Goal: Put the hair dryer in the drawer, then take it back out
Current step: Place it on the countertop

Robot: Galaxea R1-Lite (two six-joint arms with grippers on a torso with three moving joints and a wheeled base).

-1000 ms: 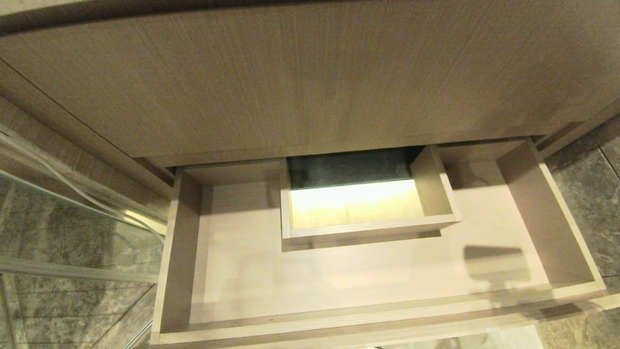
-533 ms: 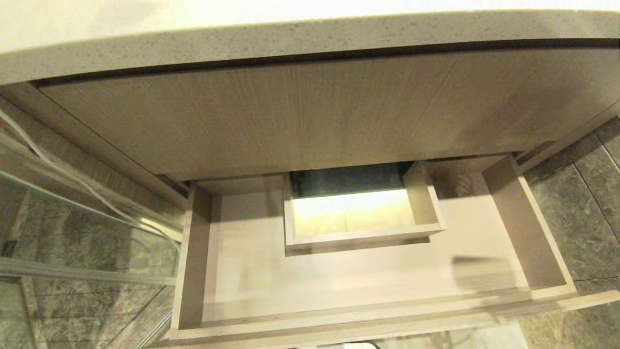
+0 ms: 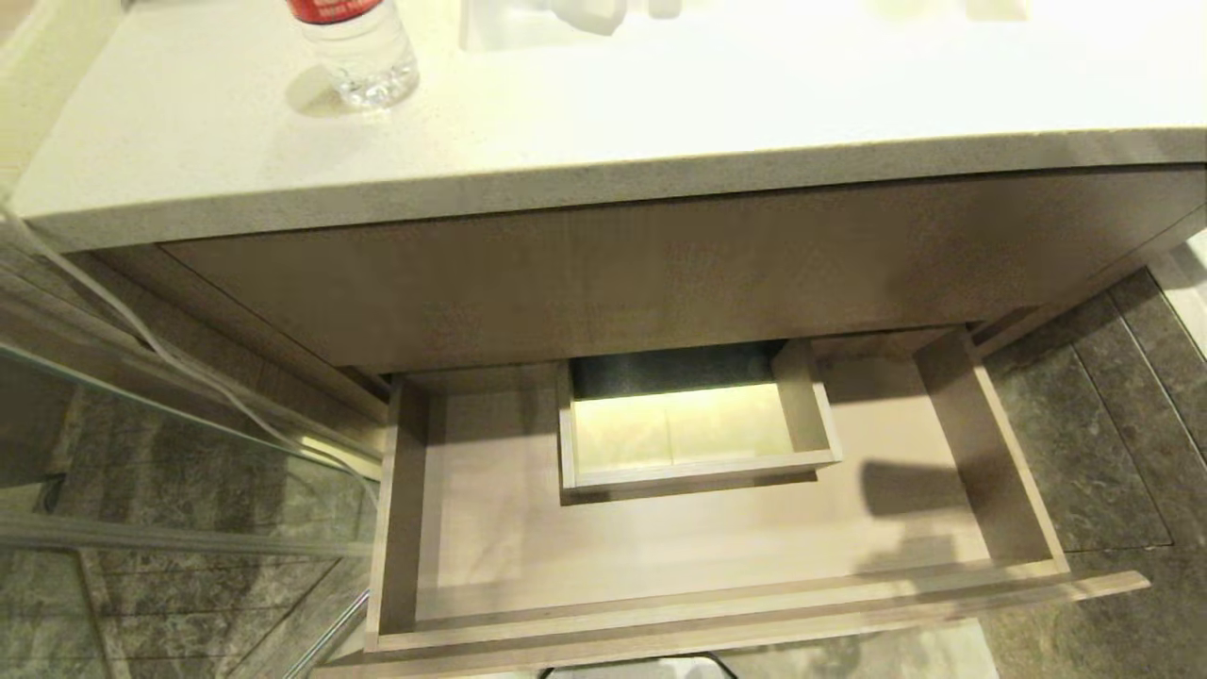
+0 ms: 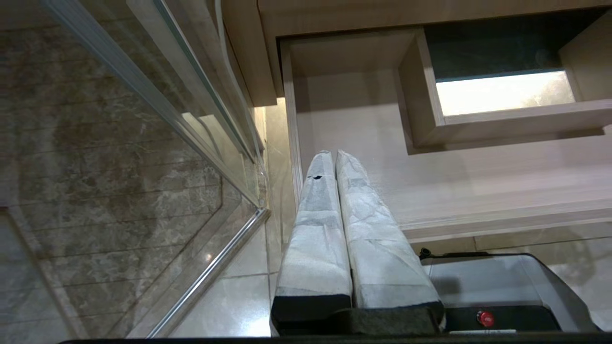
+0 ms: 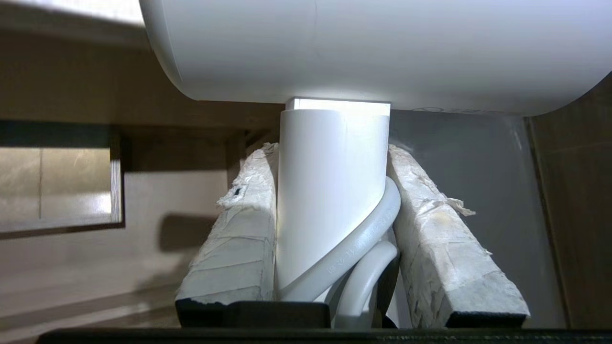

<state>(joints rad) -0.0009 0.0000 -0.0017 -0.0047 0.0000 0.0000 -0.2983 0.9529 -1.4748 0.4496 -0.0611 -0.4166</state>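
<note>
White-taped fingers of your left claw (image 4: 334, 157) lie pressed together on nothing, the arm parked at about 8 o'clock of the drawer (image 3: 396, 528), by the glass panel (image 4: 119, 119).

Wood drawer stands pulled out below the tabletop (image 3: 660, 123), its floor bare around the boxed cutout (image 3: 693, 467) at 12 o'clock. A bottle (image 3: 363, 47) sits on the tabletop at about 11 o'clock.

Your right claw (image 5: 334, 157) is part-open and clamped on the dryer (image 5: 334, 52): both fingers squeeze the white handle with the cord (image 5: 363, 239) trapped alongside, barrel crosswise beyond the tips. It hangs toward 3 o'clock of the drawer, outside the head view.

You look to be mid-carry with the dryer. Whether this is the trip in or out I cannot tell. If in, lower it onto the bare floor clear of the cutout, then release.
</note>
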